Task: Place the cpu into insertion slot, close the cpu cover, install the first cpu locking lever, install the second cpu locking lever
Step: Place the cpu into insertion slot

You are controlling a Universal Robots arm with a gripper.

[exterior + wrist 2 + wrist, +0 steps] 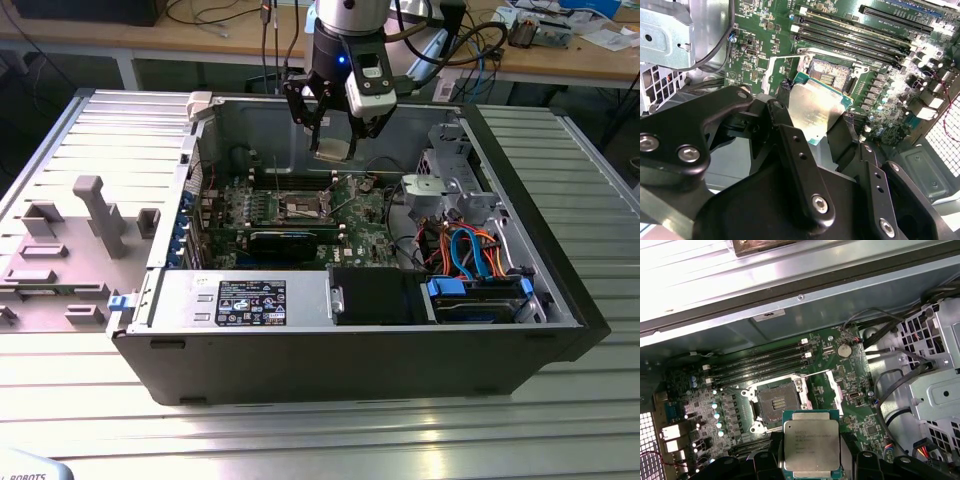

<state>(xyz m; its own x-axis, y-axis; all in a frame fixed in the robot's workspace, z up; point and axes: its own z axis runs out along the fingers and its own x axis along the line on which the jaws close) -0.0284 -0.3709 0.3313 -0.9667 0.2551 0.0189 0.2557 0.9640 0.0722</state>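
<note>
Gripper (335, 140) hangs straight down inside the open case (520, 190), clamped tight on the cpu (811, 445). Silvery top, green rim, held level above the circuit board (860, 412), just beside the dark-centred insertion slot (777, 402).

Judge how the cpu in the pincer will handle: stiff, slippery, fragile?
Probably stiff: the cpu lies flat in the pincer, with no sag visible. Likely slippery: its metal top looks smooth and shiny, and it is gripped only at its thin edges. Probably light: a thin plate on a thin green base.
</note>
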